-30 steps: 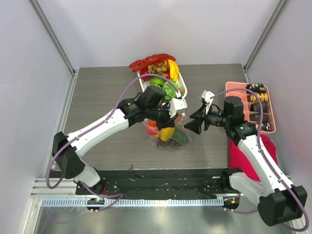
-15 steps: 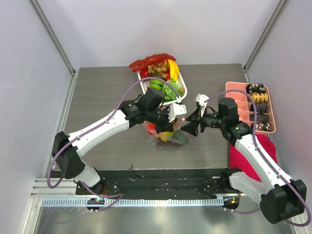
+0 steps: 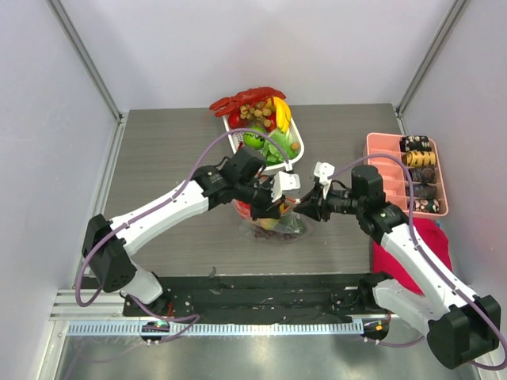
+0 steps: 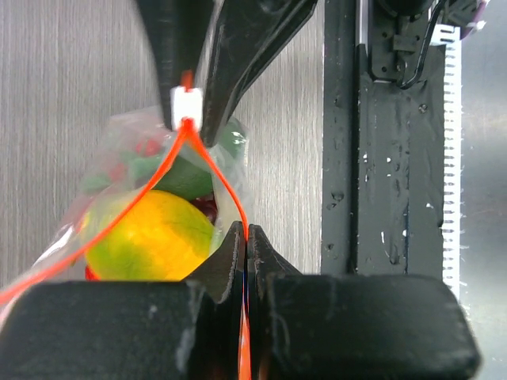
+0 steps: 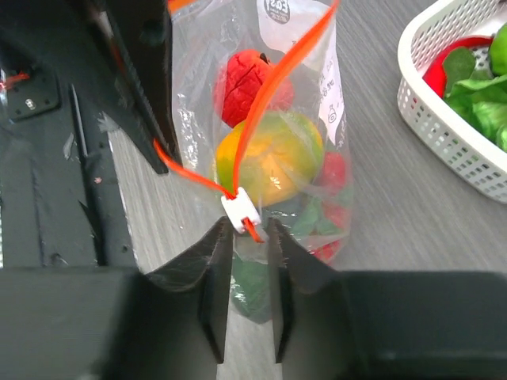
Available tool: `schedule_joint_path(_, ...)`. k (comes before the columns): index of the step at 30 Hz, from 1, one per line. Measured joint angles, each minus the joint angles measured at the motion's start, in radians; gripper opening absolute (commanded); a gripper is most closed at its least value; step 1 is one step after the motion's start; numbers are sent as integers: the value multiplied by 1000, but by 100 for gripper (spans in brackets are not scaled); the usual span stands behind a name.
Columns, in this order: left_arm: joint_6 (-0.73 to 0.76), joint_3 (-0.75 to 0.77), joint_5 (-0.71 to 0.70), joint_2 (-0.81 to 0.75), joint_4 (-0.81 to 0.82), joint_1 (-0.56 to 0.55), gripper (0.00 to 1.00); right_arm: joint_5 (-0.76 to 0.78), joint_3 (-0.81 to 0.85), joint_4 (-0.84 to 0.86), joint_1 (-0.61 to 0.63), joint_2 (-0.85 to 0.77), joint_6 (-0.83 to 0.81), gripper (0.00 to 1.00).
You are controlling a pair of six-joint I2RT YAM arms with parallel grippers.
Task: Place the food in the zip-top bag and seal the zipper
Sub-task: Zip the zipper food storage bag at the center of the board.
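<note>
Jaws of the left gripper [image 4: 246, 241] are pressed together on the zipper [image 5: 279, 79], whose orange-red strip runs out ahead of them to the white slider [image 4: 188, 103] at the far end of the zip-top bag [image 5: 190, 119]. The right gripper [image 5: 242, 229] faces it from the opposite side, its fingers drawn to a narrow gap with the slider right at their tips, though whether they actually pinch it cannot be told. Just beyond those tips the bag lies on the table [image 5: 380, 206] holding the food: a yellow-orange fruit [image 5: 269, 162], a red fruit [image 5: 245, 79] and a smooth, dark green piece [image 5: 305, 218].
</note>
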Motion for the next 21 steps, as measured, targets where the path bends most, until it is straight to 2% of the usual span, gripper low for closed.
schedule_joint_path(1,-2,-2,7,-4,0,4,0,2,-7,0,2,-11,-11,9)
schedule_joint_path(2,-4,-2,13,-8,0,8,0,2,-14,2,5,-23,-17,4)
schedule_joint_path(6,-13,-3,30,-16,9,15,3,5,-30,21,10,-59,-16,1)
schedule_joint_path(7,-16,-3,33,-18,11,16,15,7,-31,27,11,-66,-11,1)
schedule_joint_path(9,-18,-3,35,-20,18,16,32,10,-31,35,11,-76,-2,1)
schedule_joint_path(10,-21,-3,34,-22,18,16,45,11,-31,40,11,-80,2,1)
schedule_joint_path(13,-23,-12,25,-47,30,19,64,13,-31,42,11,-95,3,1)
schedule_joint_path(16,-9,-51,1,-116,100,21,67,14,-31,41,11,-102,-2,1)
schedule_joint_path(21,70,-60,-18,-194,204,16,61,17,-31,34,11,-103,-12,2)
